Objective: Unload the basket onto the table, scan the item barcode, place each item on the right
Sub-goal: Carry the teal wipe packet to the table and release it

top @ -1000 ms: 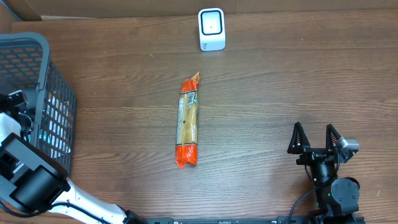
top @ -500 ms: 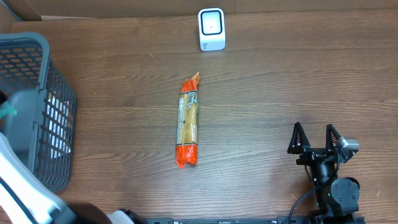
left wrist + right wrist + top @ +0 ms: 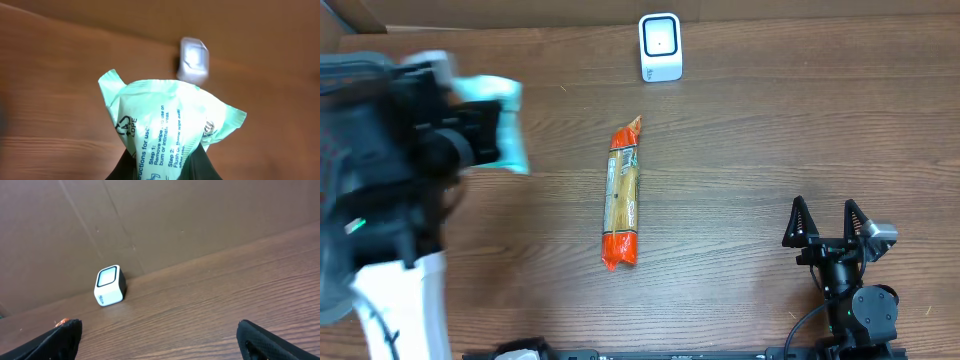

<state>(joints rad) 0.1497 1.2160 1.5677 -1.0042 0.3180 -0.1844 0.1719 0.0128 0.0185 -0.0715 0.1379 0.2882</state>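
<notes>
My left gripper (image 3: 472, 140) is raised high over the table's left side, blurred, and shut on a pale green wipes packet (image 3: 506, 125). In the left wrist view the packet (image 3: 170, 120) sticks up from between the dark jaws of the gripper (image 3: 165, 172), printed side towards the camera. The white barcode scanner (image 3: 194, 61) shows blurred beyond it. The scanner (image 3: 660, 47) stands at the table's far edge, facing forward. My right gripper (image 3: 828, 222) rests open at the front right, with nothing between its fingers. In its own view the scanner (image 3: 109, 285) stands far ahead to the left.
A long orange pasta packet (image 3: 623, 197) lies lengthwise mid-table, its tip (image 3: 61, 322) showing by my right gripper's left finger. A grey mesh basket (image 3: 345, 65) at the far left is mostly hidden behind my left arm. A cardboard wall (image 3: 190, 220) backs the table.
My left arm has swung up out of the basket and to the right, carrying the green packet. The right arm and the pasta packet have not moved.
</notes>
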